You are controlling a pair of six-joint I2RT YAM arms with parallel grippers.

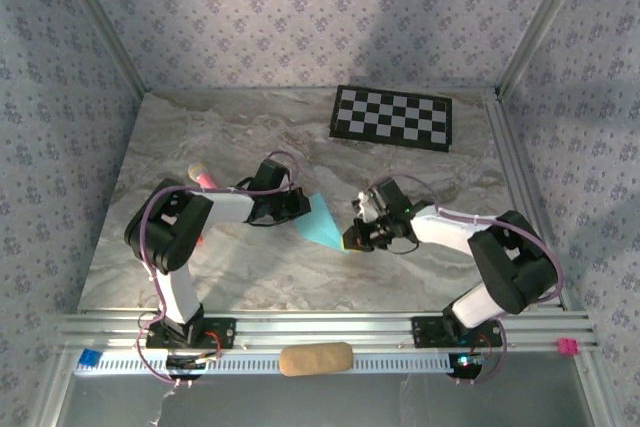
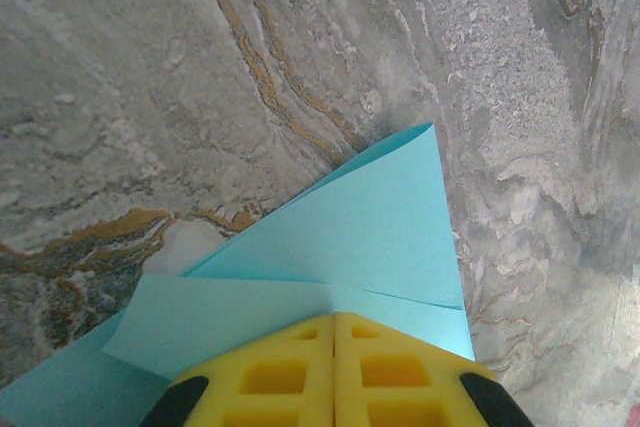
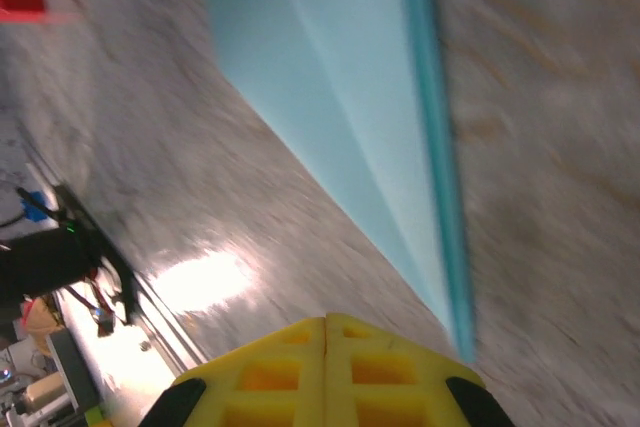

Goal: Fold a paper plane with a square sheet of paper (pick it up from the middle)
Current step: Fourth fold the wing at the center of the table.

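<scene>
**Marble table (image 1: pixel 250 267): folded sheet at centre**

Cyan paper sheet (image 1: pixel 325 219) was creased into a triangle mid-table. Left gripper (image 1: pixel 297 205) sat at its 9 o'clock, jaws pinched on the edge. Right gripper (image 1: pixel 352 237) sat at its 5 o'clock, jaws closed, paper tip just beside.

Grey marble tabletop (image 1: pixel 230 137) is lying bare far left. A black-and-white checkerboard mat (image 1: pixel 391 117) is blocking the back just right of centre, a pink marker pen (image 1: pixel 203 177) mid-left, creased light blue paper (image 1: pixel 325 219) centre.
</scene>
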